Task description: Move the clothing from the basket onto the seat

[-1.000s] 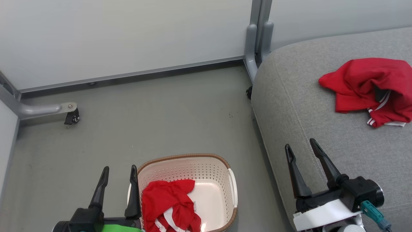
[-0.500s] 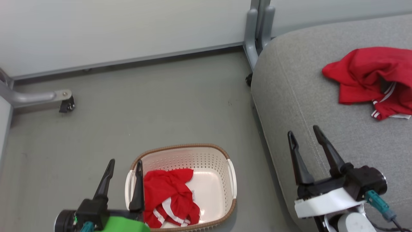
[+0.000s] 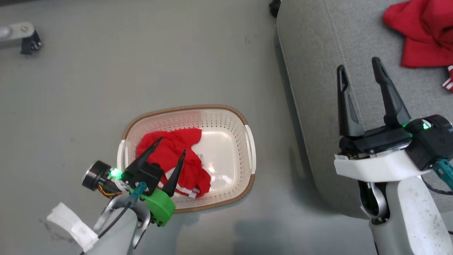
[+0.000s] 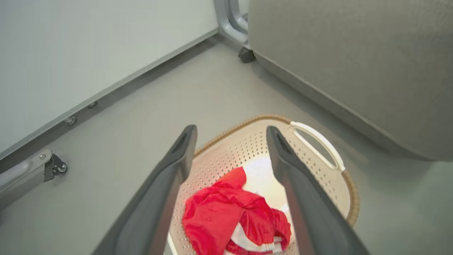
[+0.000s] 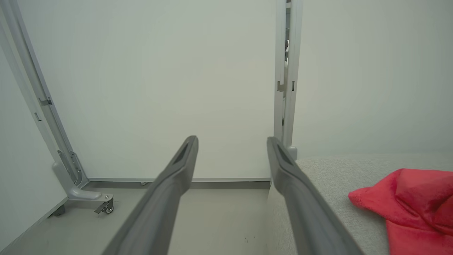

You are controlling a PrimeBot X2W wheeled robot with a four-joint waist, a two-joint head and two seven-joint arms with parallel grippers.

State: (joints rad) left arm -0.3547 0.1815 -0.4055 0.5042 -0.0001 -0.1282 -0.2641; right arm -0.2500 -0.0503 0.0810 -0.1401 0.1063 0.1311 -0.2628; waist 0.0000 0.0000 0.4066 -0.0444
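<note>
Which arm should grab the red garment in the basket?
Left. The left tool hangs open directly above the red garment inside the basket. The right tool, also open, is over the seat, off to the basket's side.

The basket stands on the floor, one garment inside at its left end. The seat stands right of the basket, apart, bearing a second garment.
</note>
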